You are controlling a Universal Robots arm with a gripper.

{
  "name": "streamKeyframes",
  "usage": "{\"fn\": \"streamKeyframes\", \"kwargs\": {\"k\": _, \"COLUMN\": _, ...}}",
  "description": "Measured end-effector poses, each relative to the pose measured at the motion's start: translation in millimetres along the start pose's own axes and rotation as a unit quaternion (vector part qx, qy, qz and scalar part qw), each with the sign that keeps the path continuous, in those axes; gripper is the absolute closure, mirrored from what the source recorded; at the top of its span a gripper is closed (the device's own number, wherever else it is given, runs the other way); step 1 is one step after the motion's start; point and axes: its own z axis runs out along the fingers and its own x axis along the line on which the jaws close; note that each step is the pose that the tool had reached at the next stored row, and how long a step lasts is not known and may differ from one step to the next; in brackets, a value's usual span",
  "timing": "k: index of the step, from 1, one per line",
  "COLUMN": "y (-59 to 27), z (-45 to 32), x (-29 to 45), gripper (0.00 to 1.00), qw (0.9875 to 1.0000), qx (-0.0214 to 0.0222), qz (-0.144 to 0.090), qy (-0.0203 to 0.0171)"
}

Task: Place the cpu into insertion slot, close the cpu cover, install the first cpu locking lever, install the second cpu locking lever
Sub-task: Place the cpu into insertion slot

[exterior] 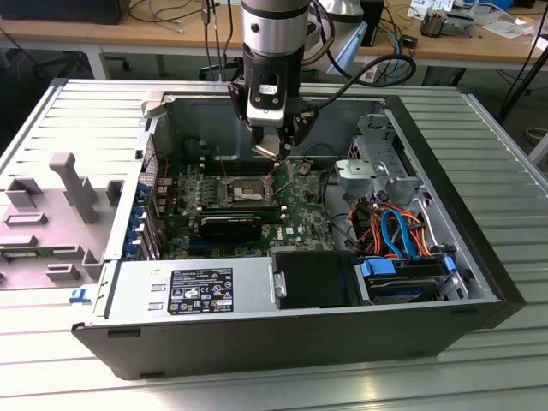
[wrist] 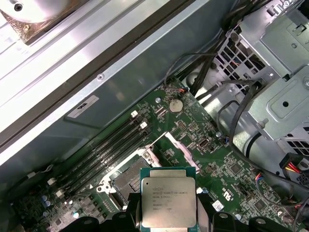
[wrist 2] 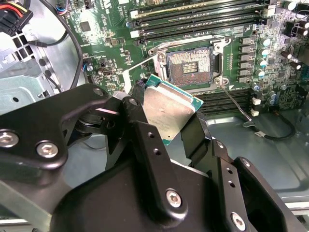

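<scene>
Near the socket (wrist 2: 189, 67) and clear of it, we see our black pincer (wrist 2: 166, 116) clamped on two edges of the chip (wrist: 168, 200), a flat, tilted square with a dull silver top and green rim. Dark and silver-framed, the socket sits bare in the green board (wrist 2: 111, 53).

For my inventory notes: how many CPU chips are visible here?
1. The cpu is clamped between the fingers of the gripper, in the air near the empty insertion slot. Others may be hidden.
</scene>
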Motion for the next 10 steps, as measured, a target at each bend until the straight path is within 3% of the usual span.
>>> {"fn": "streamKeyframes", "kwargs": {"k": 10, "y": 0.0, "z": 0.0, "x": 0.0, "gripper": 0.45, "qw": 1.0, "qx": -0.0001, "qz": 0.008, "qy": -0.0008}}
